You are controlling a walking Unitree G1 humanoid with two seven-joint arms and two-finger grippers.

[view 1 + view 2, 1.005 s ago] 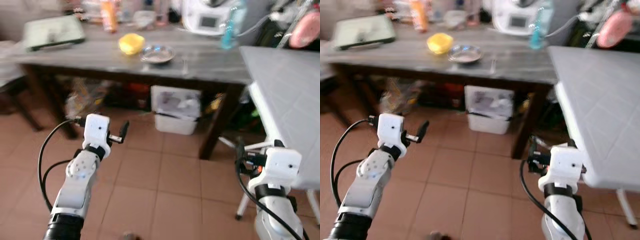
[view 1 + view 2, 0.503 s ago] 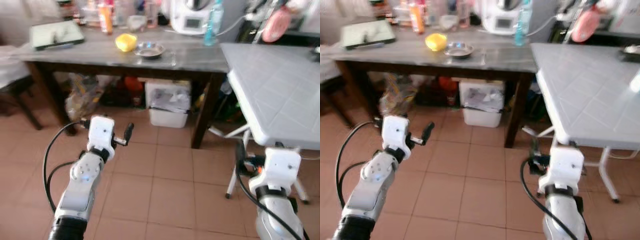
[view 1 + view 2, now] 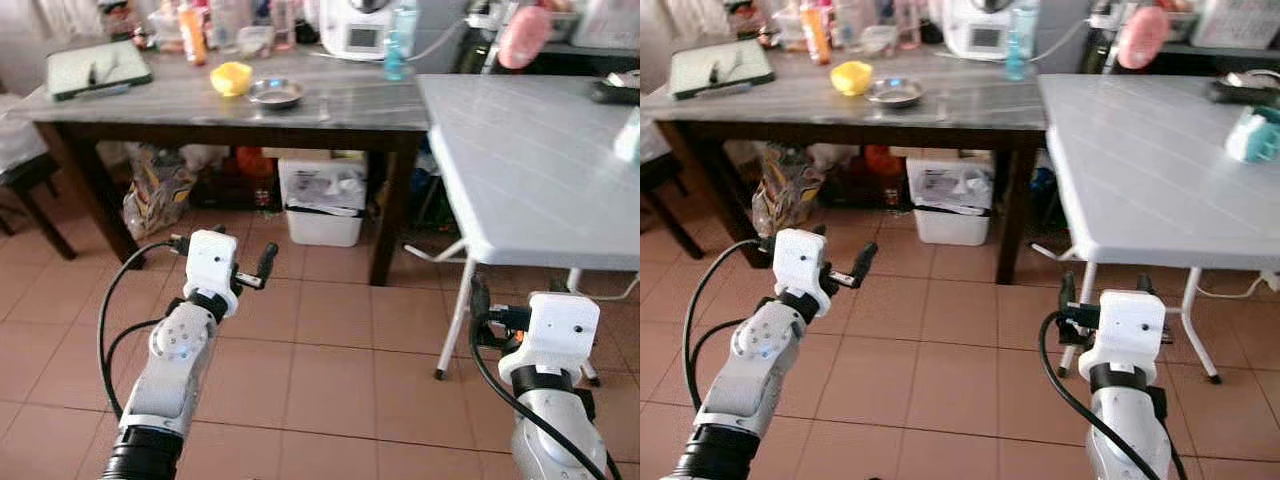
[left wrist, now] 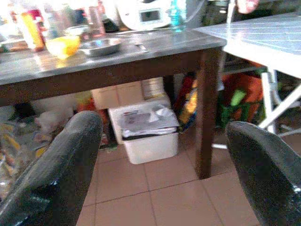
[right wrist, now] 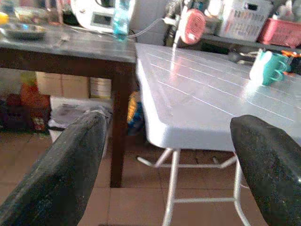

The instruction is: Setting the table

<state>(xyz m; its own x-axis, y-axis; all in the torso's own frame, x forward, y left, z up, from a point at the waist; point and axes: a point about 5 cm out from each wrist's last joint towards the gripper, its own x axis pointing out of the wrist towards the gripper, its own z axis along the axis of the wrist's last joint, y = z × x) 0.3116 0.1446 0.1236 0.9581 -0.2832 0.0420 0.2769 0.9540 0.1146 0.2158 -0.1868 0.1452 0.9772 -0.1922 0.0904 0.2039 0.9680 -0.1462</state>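
Arms hang low in the frame's bottom half, our left gripper [image 3: 262, 266] and right gripper [image 5: 164, 160] both spread and holding nothing. Open tile floor [image 3: 330, 370] lies ahead. The dark table [image 3: 180, 100] with yellow bowl [image 3: 231, 77] and steel dish [image 3: 276, 93] sits upper left; the white table [image 3: 530, 160] now fills more of the right.

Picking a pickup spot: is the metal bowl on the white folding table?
No, the metal bowl sits on the dark wooden table, beside the yellow bowl.
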